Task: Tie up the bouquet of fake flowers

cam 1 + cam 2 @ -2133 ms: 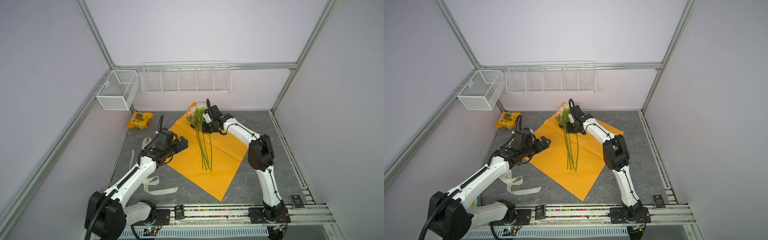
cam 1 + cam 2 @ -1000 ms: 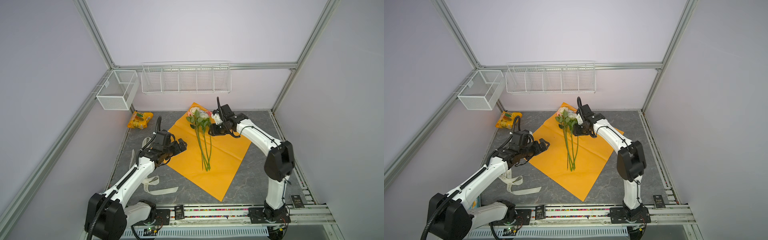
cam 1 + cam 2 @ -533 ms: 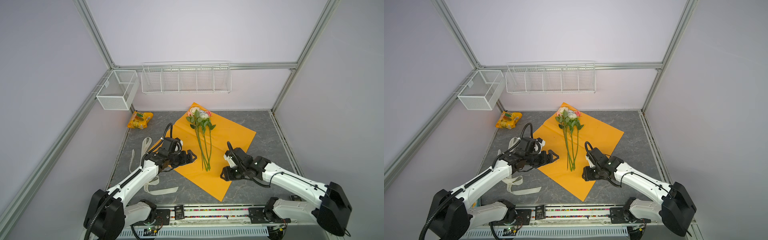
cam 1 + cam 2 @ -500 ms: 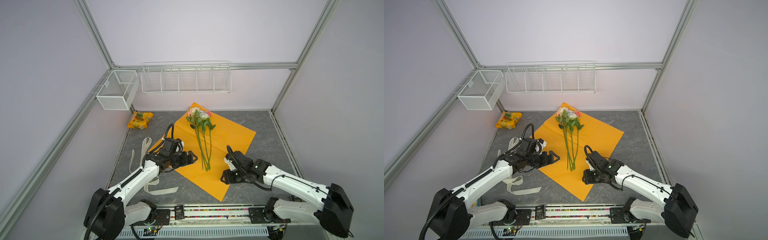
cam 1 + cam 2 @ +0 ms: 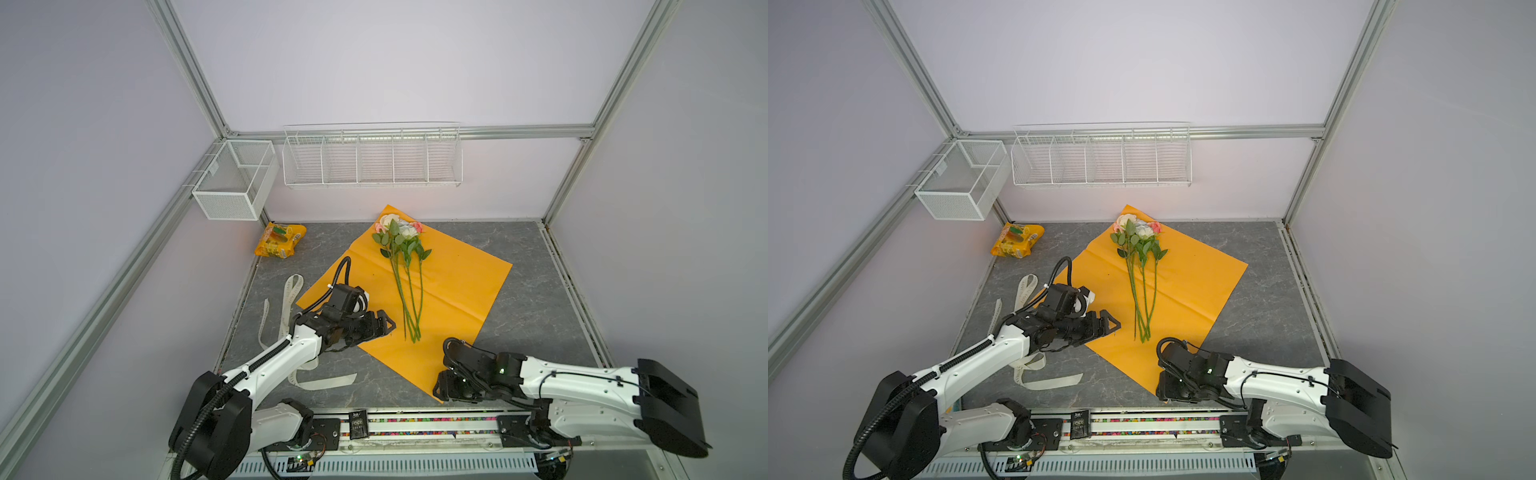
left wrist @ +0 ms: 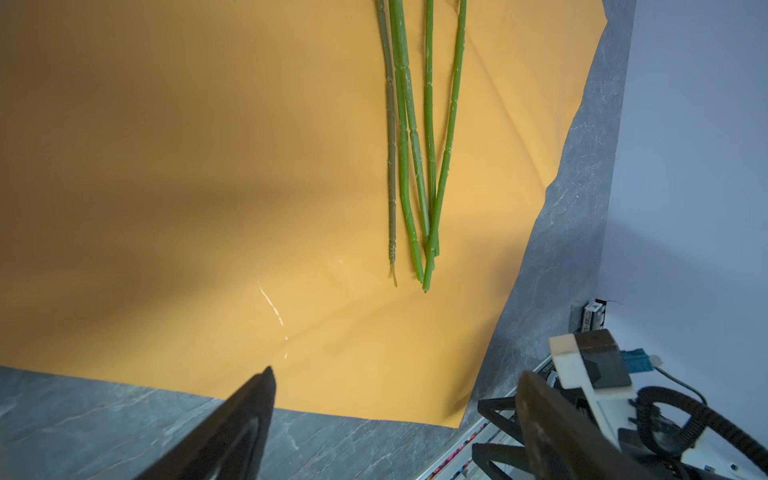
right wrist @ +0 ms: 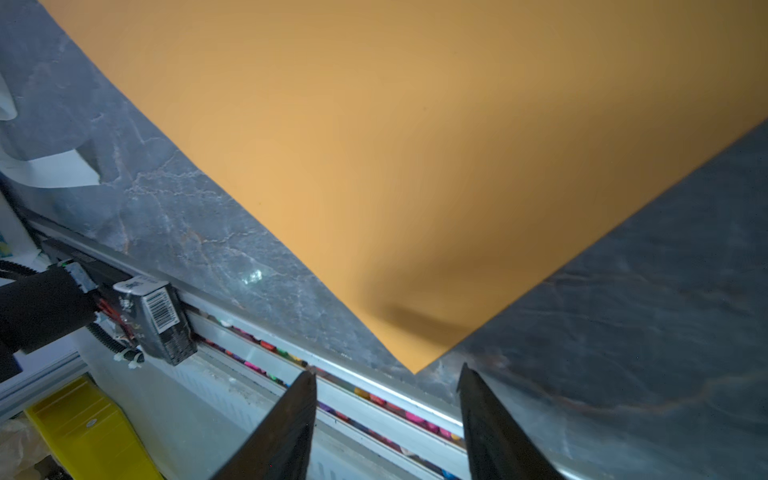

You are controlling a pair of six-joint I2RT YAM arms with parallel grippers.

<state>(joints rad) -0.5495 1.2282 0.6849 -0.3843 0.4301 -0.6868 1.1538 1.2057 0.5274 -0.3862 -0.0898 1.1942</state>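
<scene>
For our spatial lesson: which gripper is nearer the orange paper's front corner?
Right. The right gripper sits at the orange paper's front corner; the left gripper is farther back, over the paper's left side.

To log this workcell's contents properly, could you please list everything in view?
flowers: one bunch, pink, cream and white blooms with green stems, lying on the paper
paper: one sheet, orange, flat on the middle of the table
packet: one, yellow-orange, far left corner of the table
ribbon: at least one length, cream, on the table left of the paper
mesh box: one, white, on the left frame
wire shelf: one, white, on the back wall
table: one, grey, marbled
left gripper: black, open, over the paper's left part
right gripper: black, open, at the paper's near corner
</scene>
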